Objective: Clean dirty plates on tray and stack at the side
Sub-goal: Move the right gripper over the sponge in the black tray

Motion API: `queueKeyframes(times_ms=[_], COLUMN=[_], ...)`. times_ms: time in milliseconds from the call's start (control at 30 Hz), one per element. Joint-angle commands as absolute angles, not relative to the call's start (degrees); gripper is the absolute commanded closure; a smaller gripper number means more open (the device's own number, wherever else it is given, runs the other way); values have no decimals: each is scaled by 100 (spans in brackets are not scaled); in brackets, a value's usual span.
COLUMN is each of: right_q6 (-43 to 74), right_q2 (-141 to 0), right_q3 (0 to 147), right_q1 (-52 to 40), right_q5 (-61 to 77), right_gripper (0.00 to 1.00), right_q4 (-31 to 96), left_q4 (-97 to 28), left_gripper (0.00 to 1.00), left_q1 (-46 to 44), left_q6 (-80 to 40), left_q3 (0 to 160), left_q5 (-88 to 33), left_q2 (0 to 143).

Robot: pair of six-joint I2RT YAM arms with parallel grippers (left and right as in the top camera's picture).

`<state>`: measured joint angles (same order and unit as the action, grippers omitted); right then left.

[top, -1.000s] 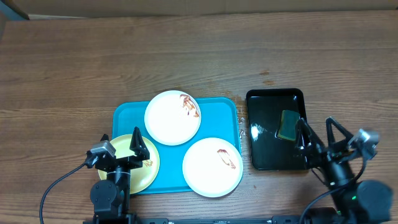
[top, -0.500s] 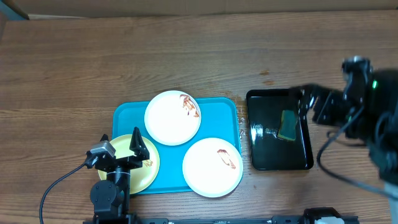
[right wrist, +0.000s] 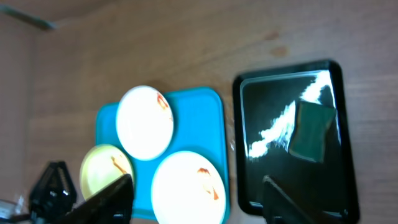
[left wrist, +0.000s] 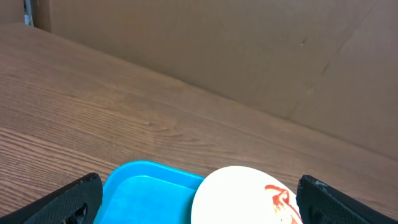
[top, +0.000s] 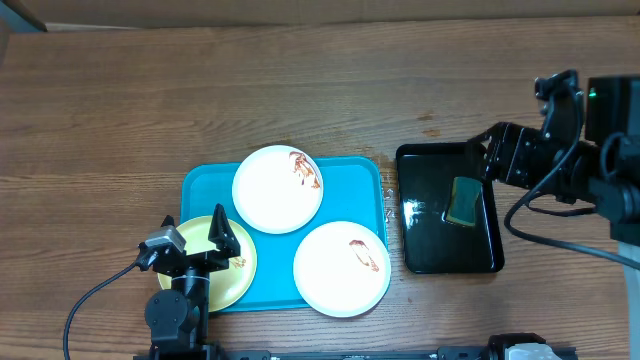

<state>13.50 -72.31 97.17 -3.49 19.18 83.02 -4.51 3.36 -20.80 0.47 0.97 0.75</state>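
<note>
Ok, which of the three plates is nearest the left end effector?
The pale yellow-green plate, at the tray's near-left corner, beneath the left end effector; the two white plates lie farther right.

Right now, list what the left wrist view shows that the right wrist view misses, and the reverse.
Only the left wrist: the cardboard wall seen face-on beyond the wooden table. Only the right wrist: the black tray, the green sponge in it, the yellow-green plate and the nearer white plate. Both: the turquoise tray, the far white plate with its red smear, and the table itself.
</note>
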Motion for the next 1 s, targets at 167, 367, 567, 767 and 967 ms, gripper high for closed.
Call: queueKeyframes(times_ms=[167,367,567,767,967], right_q6=[1544,1584,1651,1645,1675], right_q2=[-7258,-7264,-7282,-7323,-7321], right_q3=[8860,8130,7590,7485,7485], right_q1=[-694,-934,-1024,-1022,-1022], right_q5=[1181,1177,867,746,755], right_gripper=[36,37,38,37,36], right_q4=[8283,7924,7387,7249,7522], left_q4=[-440,-440,-368,-86,-1269], left_gripper=[0,0,0,0,0], left_q1=[296,296,296,296,296], left_q6=[-1968,-1968,-1970,-2117,-2137], left_q3=[27,27,27,75,1494], left_q5=[148,148,196,102,-408], left_q2=[25,25,25,25,235])
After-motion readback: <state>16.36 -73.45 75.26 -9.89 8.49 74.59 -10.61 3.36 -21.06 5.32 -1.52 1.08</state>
